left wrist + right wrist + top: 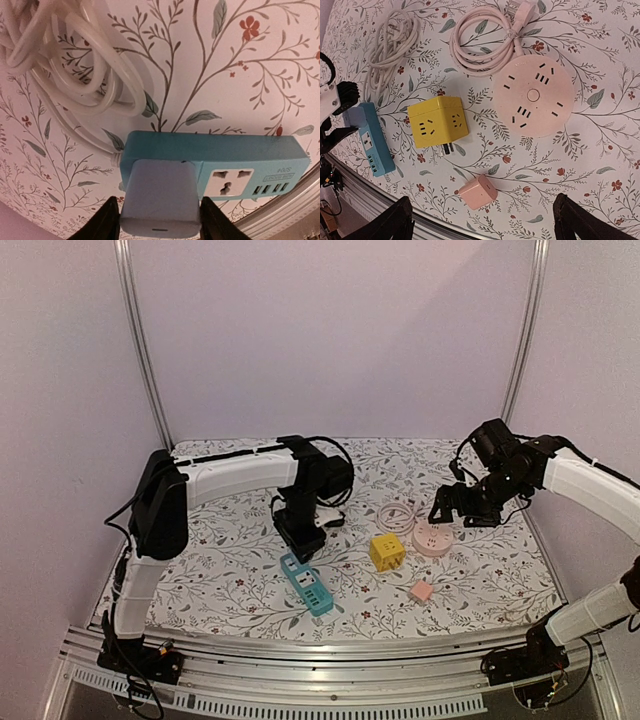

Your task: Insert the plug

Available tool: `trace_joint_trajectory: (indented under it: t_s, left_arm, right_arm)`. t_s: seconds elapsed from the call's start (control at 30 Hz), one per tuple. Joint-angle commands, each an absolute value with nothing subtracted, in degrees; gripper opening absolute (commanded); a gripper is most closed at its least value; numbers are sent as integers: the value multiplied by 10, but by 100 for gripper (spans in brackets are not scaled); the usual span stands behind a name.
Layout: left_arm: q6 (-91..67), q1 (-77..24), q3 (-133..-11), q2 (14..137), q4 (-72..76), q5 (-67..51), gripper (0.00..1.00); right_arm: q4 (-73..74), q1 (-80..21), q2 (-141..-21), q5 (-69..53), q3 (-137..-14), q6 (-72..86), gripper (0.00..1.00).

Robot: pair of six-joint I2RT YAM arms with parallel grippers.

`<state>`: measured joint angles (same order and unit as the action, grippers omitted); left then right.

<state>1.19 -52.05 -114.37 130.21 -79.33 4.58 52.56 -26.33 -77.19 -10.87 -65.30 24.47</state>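
My left gripper (160, 216) is opening around a pale white plug adapter (161, 197), a finger at each side. The plug sits against the left socket of the blue power strip (220, 152); its pins are hidden. The strip's second socket and USB ports lie uncovered to the right. In the top view the left gripper (303, 548) stands over the far end of the blue strip (312, 590), hiding the plug. My right gripper (455, 508) is open and empty, high above the table; its fingers (395, 222) frame a small pink cube adapter (478, 191).
A yellow cube socket (437, 121) and a round pink power strip (532, 96) with its coiled pink cord (485, 40) lie at the centre right. The blue strip's coiled white cord (75, 60) lies beside it. The table's metal front rail (300, 655) is close to the strip.
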Motion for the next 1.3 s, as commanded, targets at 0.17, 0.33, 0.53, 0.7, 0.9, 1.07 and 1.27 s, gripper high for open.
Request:
trace_joint_trajectory:
  t_s: [0.17,0.33,0.53,0.7,0.9,1.07,1.27]
  left_arm:
    - [3,-512,-1159,1274,-774,46,79]
    - [-10,-511,-1161,1246,-776,53,85]
    - [-26,-510,-1183,1210,-782,70,89]
    - [-49,-511,-1205,1184,-786,78,96]
    - [-75,-516,-1208,1144,-772,89,97]
    - [-89,-517,-1223,1119,-767,124,99]
    - [-123,-518,-1215,1084,-722,204,99]
  right_arm:
    - [524,-263,-748,-98,-661,253,97]
    - [520,-264,-746,-100,-653,253,97]
    - [509,-263,-737,-110,-626,261,97]
    - [507,-264,-724,-112,-598,274,97]
    - [506,-280,-702,-112,-557,294,96]
    - [500,-298,-688,-115,-522,325,96]
    - [485,-304,-680,-107,-501,362,96]
